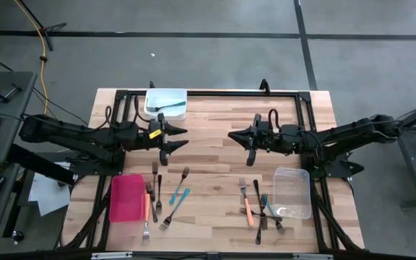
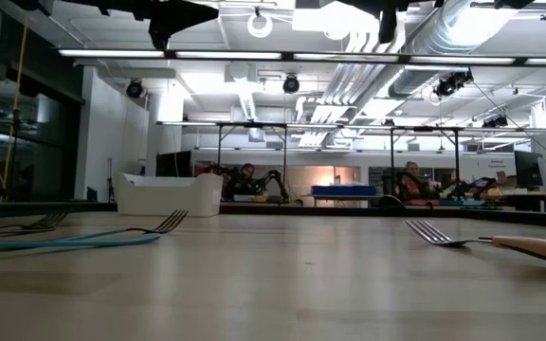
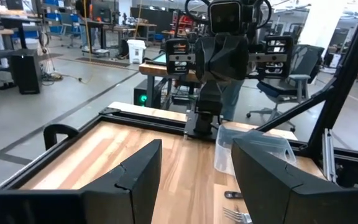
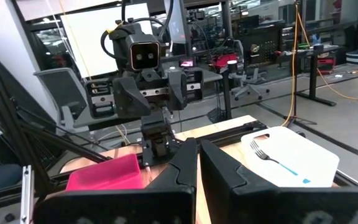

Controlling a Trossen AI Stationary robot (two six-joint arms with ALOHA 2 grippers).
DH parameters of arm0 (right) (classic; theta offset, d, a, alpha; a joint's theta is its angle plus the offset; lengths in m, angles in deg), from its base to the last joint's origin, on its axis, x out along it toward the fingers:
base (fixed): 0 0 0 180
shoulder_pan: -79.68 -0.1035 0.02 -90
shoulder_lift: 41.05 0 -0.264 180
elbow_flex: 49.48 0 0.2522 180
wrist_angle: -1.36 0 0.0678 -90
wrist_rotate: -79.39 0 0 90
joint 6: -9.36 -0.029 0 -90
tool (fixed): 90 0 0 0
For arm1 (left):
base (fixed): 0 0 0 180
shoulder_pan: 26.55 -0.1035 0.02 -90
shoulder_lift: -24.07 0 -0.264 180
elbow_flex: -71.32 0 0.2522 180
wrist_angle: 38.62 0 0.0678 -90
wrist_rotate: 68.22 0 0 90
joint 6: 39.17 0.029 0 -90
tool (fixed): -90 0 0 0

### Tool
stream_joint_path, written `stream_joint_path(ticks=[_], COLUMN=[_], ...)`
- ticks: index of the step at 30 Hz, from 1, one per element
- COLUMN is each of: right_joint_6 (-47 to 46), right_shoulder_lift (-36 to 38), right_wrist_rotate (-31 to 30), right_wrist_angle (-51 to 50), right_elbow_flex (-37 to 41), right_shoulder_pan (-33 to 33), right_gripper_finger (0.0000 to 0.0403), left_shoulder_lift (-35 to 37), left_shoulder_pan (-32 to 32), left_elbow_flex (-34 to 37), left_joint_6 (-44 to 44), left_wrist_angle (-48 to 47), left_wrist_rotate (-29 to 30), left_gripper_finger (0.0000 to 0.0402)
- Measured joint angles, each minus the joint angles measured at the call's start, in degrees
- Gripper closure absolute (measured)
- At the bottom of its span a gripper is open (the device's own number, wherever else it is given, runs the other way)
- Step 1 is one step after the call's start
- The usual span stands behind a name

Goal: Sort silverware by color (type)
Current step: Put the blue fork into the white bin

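The silverware lies on the wooden table in two loose groups. Dark forks (image 1: 157, 184), a teal fork (image 1: 175, 205) and an orange-handled piece (image 1: 148, 206) lie at the near left. More forks (image 1: 258, 202), one orange-handled (image 1: 248, 211), lie at the near right. One teal-handled fork (image 4: 278, 163) lies inside the white tub (image 1: 167, 102). My left gripper (image 1: 183, 138) hovers level and open above the table's middle, holding nothing. My right gripper (image 1: 231, 136) faces it, shut and holding nothing.
A pink flat tray (image 1: 126, 197) lies at the near left beside the forks. A clear plastic tub (image 1: 292, 191) stands at the near right. The black frame (image 1: 215, 92) runs along the table's far edge and sides. Bare wood lies between the two fork groups.
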State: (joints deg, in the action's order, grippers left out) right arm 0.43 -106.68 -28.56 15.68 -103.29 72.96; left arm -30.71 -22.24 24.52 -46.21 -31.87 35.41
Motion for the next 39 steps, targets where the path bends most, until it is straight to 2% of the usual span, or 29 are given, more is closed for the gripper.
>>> stream_joint_path(ticks=[5, 12, 17, 21, 24, 28, 39], right_joint_6=[0.0, 0.0, 0.2, 0.1, 0.0, 0.0, 0.0], right_shoulder_lift=[0.0, 0.0, 0.0, 0.0, 0.0, 0.0, 0.0], right_wrist_rotate=[0.0, 0.0, 0.0, 0.0, 0.0, 0.0, -0.1], right_wrist_angle=[0.0, 0.0, -0.4, -1.7, -2.6, -3.5, -6.2], right_elbow_flex=[0.0, 0.0, 0.0, 0.0, 0.0, 0.0, 0.0], right_shoulder_pan=[0.0, 0.0, 0.0, 0.0, 0.0, 0.0, 0.0], right_gripper_finger=[0.0398, 0.0398, 0.0398, 0.0398, 0.0398, 0.0398, 0.0398], left_shoulder_lift=[0.0, -4.1, -11.7, -19.2, -25.1, -32.3, -44.0], left_shoulder_pan=[0.6, 2.2, 4.5, 6.7, 8.7, 11.4, 15.2], left_elbow_flex=[-0.9, -13.6, -20.1, -21.1, -21.1, -21.1, -21.1], left_joint_6=[-5.0, -16.6, -24.3, -31.8, -33.6, -40.9, -52.5], left_wrist_angle=[-2.6, -34.4, -47.8, -50.3, -50.4, -50.5, -50.4], left_wrist_rotate=[0.5, 0.7, 1.1, 1.0, -1.1, -3.9, -3.9], left_gripper_finger=[0.0216, 0.0216, 0.0216, 0.0216, 0.0216, 0.0216, 0.0216])
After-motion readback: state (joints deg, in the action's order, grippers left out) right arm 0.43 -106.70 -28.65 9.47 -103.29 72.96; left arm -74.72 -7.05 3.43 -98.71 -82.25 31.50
